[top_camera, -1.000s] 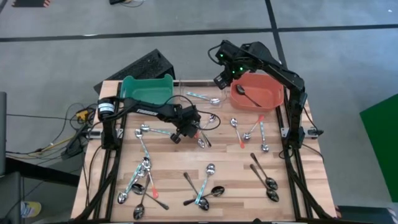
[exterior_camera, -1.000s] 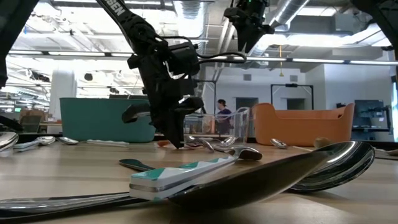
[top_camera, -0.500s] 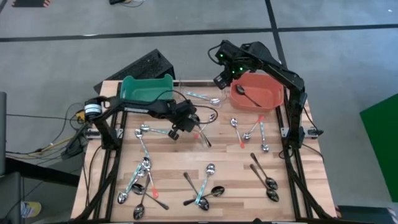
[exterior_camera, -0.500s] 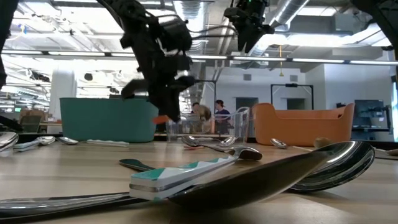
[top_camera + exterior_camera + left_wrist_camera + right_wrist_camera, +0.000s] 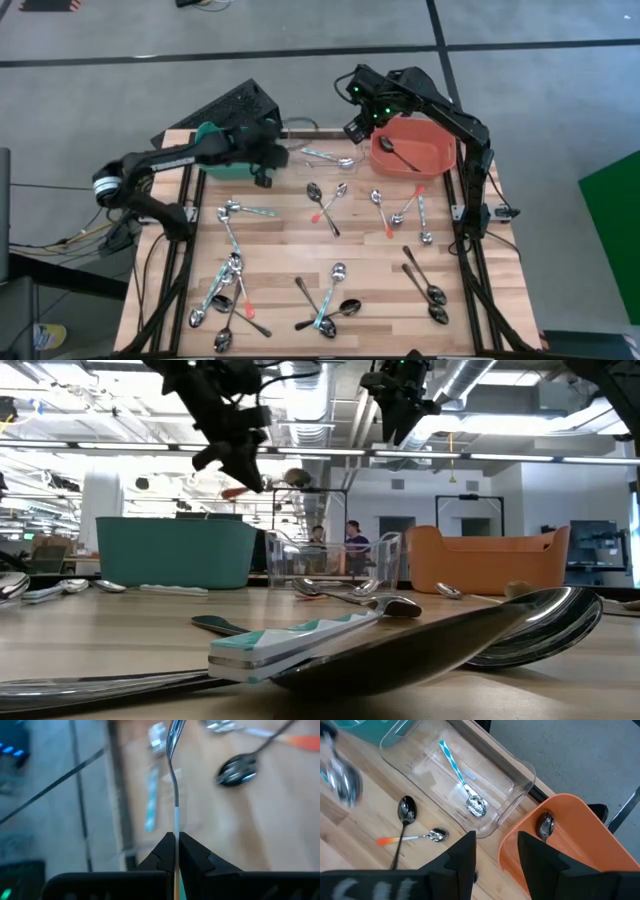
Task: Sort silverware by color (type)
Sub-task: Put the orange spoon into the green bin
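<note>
My left gripper (image 5: pixel 266 172) is high over the table's far left, beside the teal bin (image 5: pixel 235 150), and is shut on a spoon (image 5: pixel 175 780). In the low view the spoon's bowl (image 5: pixel 291 477) sticks out from the fingers and an orange-red end (image 5: pixel 235 490) shows behind them. My right gripper (image 5: pixel 355 130) hangs open above the gap between the clear bin (image 5: pixel 455 780) and the orange bin (image 5: pixel 570 845), with nothing between its fingers. The clear bin holds a teal-striped spoon (image 5: pixel 460 777), the orange bin a dark one (image 5: pixel 400 155). Several spoons lie flat on the wooden table (image 5: pixel 370 300). My left gripper pinches the spoon's thin handle (image 5: pixel 176 827) between its two fingers, partway along it. The spoon runs on past the fingertips, seen edge-on, with its bowl (image 5: pixel 174 732) ahead. The fingers slant down. The spoon is lifted clear, high above the table.
Spoons lie scattered on the table: two crossed at the middle (image 5: pixel 325 205), several at the near left (image 5: pixel 228 285), several at the near middle (image 5: pixel 330 300) and at the right (image 5: pixel 425 285). The three bins line the far edge. A black case (image 5: pixel 235 105) sits behind the teal bin.
My left gripper has risen from the table's middle and swung toward the far left, toward the teal bin, tipping as it went. It has stayed shut, and the spoon has come off the table with it.
</note>
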Motion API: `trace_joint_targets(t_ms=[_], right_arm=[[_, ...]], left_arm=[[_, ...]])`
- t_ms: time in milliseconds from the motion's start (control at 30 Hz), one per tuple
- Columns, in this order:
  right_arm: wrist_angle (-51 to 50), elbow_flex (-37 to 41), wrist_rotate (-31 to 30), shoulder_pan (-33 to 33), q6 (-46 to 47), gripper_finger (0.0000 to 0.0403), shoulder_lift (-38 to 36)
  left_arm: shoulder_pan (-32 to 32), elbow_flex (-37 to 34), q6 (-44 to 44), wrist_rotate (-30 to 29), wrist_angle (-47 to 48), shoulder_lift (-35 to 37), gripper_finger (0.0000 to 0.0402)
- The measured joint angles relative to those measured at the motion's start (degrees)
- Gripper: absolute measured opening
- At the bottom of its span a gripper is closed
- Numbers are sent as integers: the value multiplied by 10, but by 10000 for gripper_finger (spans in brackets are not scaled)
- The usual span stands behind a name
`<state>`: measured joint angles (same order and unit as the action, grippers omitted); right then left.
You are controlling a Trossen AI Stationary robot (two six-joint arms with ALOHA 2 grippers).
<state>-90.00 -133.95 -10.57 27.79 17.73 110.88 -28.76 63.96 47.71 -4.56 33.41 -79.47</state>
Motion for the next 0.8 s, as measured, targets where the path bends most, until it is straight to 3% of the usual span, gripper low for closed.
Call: trace_joint_targets(t_ms=[233,533,800], right_arm=[[1,0,0,8,-2,166,0],[0,0,0,9,-7,166,0],[0,0,0,7,-13,166,0]], left_arm=[[-99,0,-11,-18,10,30,0],[-220,0,-27,-4,67,-4,0],[-258,0,-69,28,97,-40,0]])
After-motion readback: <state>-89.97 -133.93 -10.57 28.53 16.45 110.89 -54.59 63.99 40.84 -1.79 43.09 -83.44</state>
